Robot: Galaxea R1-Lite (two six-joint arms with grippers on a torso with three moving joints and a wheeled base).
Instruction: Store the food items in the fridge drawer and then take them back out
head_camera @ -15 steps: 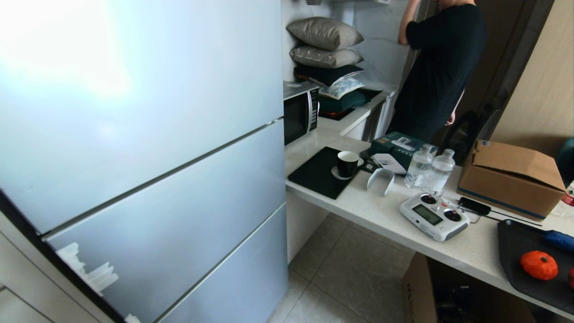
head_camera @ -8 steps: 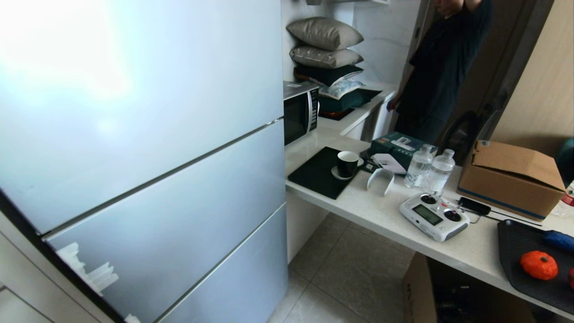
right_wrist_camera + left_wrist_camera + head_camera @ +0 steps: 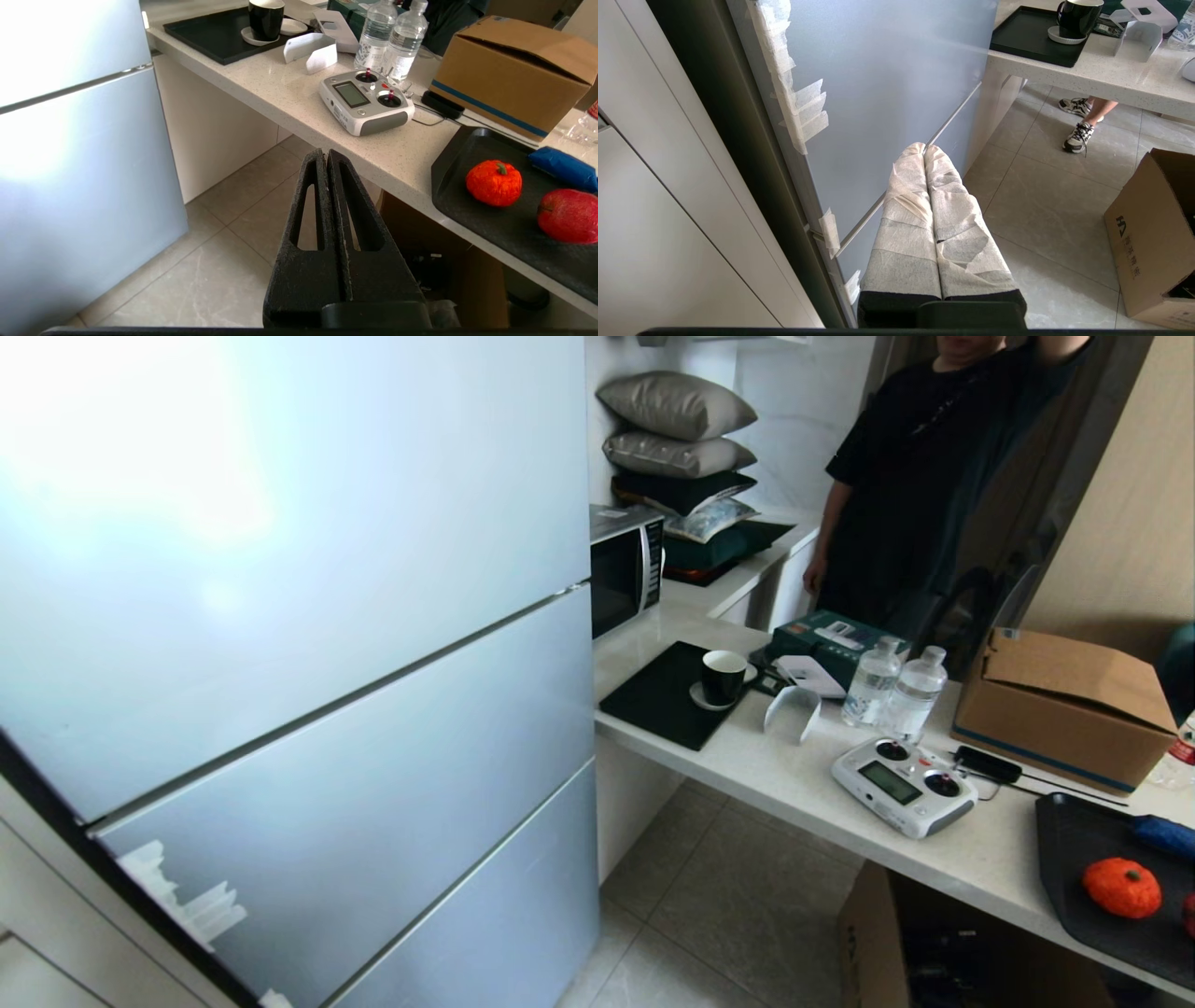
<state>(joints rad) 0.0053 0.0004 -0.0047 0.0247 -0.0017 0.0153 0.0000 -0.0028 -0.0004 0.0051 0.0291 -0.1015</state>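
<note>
- The left gripper [image 3: 924, 148], with its two fingers wrapped in white tape, was pressed shut and held nothing. It hung low in front of the tall grey-blue fridge [image 3: 308, 644], near the gap between two of its door panels.
- The right gripper [image 3: 325, 154], with black foam fingers, was also pressed shut and empty. It hung over the tiled floor [image 3: 224, 261], below the edge of the pale stone counter [image 3: 299, 107].
- Neither arm showed in the head view.
- The bumpy orange pumpkin-like fruit [image 3: 494, 183] and the smooth red apple [image 3: 569, 215] lay near each other on a black tray [image 3: 467, 210] on the counter. A blue packet [image 3: 563, 167] lay on the tray just behind them.
- The fridge doors were all closed, so the fridge drawer could not be seen.
- Also on the counter stood a grey remote controller [image 3: 366, 100], two clear water bottles [image 3: 390, 39], a brown cardboard box [image 3: 509, 70] and a black mug [image 3: 266, 18].
- A person in a black shirt [image 3: 924, 476] stood at the far end of the counter.
- The apple was nearly cut off at the edge of the head view.
</note>
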